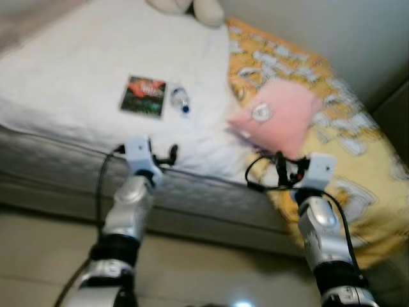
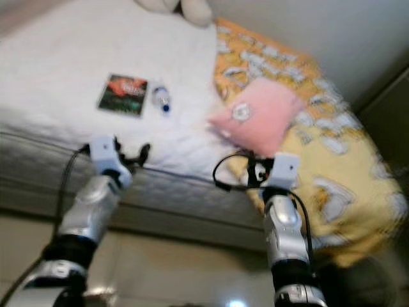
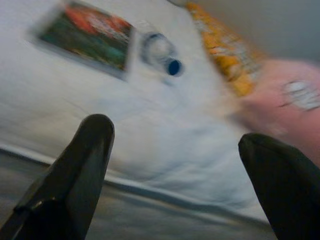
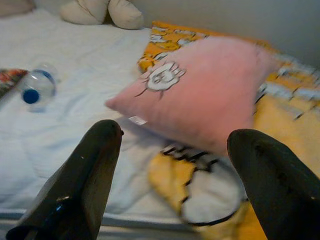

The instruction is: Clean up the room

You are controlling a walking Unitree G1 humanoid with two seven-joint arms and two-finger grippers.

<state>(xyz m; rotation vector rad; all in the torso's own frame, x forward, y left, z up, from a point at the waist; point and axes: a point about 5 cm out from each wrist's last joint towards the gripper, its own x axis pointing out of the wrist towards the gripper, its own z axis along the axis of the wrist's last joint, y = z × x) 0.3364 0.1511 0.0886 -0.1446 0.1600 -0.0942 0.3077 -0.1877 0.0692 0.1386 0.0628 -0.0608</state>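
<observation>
Nothing looks tidied yet. On the white-quilted bed (image 1: 77,70) lie a flat dark book with a red and green cover (image 1: 144,96) and, just beside it, a small clear plastic bottle with a blue cap (image 1: 179,100). A square pink cushion (image 1: 278,118) rests near them, on the yellow patterned blanket (image 1: 358,166). The left end effector (image 3: 175,150) and right end effector (image 4: 172,145) hover near the mattress edge, both spread wide and empty. By my judgement, all the picking up remains.

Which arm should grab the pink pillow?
Right. The right gripper is open, facing the pink pillow directly ahead on the bed; the left gripper faces the water bottle and book.
</observation>
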